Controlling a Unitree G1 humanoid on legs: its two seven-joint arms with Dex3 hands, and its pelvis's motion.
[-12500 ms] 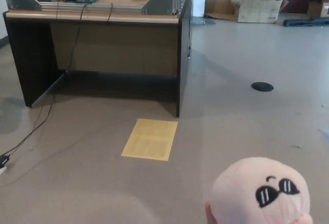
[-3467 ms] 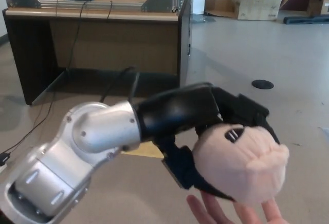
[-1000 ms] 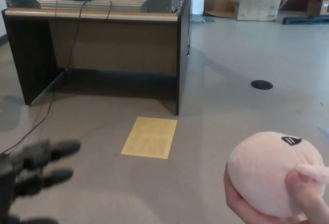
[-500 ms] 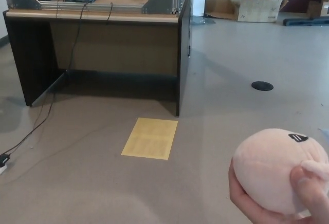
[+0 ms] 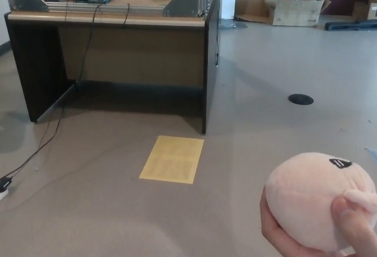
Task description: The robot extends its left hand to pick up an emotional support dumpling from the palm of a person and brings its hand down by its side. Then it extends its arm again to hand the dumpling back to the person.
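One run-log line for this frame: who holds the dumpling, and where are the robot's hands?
dumpling: held in person's hand, lower right | left hand: not in view | right hand: not in view | floor: yellow sheet before desk

Dumpling (image 5: 315,201): round plush, pale pink, soft matte surface, sits in the lower right corner of the frame. Held from below and from the side by a person's hand (image 5: 347,230); fingers wrap its left underside, thumb presses on its lower right front, where a small fold of the plush bulges out. Bottom of the plush is cut off by the frame edge and by the hand. A small black embroidered mark with pale stripes shows near the top right of the plush, tilted toward the upper right; the rest of any face is not visible from this angle.
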